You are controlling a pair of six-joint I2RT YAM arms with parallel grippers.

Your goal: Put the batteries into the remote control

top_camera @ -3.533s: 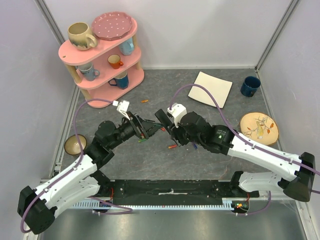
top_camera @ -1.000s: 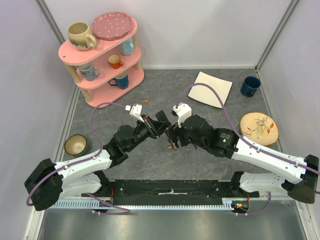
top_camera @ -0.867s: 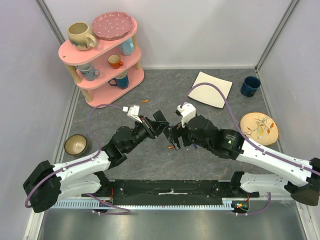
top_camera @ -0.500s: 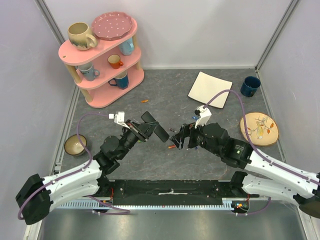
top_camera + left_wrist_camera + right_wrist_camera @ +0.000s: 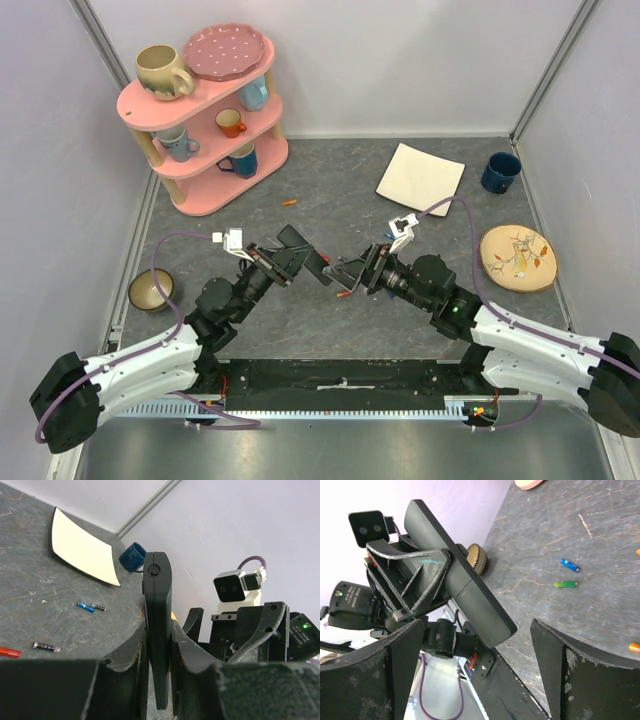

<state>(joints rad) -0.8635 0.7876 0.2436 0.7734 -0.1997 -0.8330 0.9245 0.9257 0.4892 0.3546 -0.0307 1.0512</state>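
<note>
My left gripper (image 5: 159, 670) is shut on the remote control (image 5: 157, 630), a slim black bar seen edge-on and standing up between the fingers. From above, the remote control (image 5: 303, 255) is held over the table's middle by the left gripper (image 5: 285, 262). The right gripper (image 5: 347, 273) faces it from the right, open and holding nothing. In the right wrist view the remote control (image 5: 465, 587) slants between the spread fingers of the right gripper (image 5: 482, 650), apart from both. Batteries lie loose on the table: blue (image 5: 570, 565), green (image 5: 566, 584), orange (image 5: 343, 295).
A pink shelf (image 5: 205, 150) with mugs stands at the back left. Far right are a white square plate (image 5: 420, 178), a blue mug (image 5: 500, 172) and a wooden plate (image 5: 515, 257). A small bowl (image 5: 150, 288) sits left. One orange battery (image 5: 289, 202) lies near the shelf.
The two grippers were close together at the remote; the right one has let go and stands open. The left arm has drawn the remote leftward.
</note>
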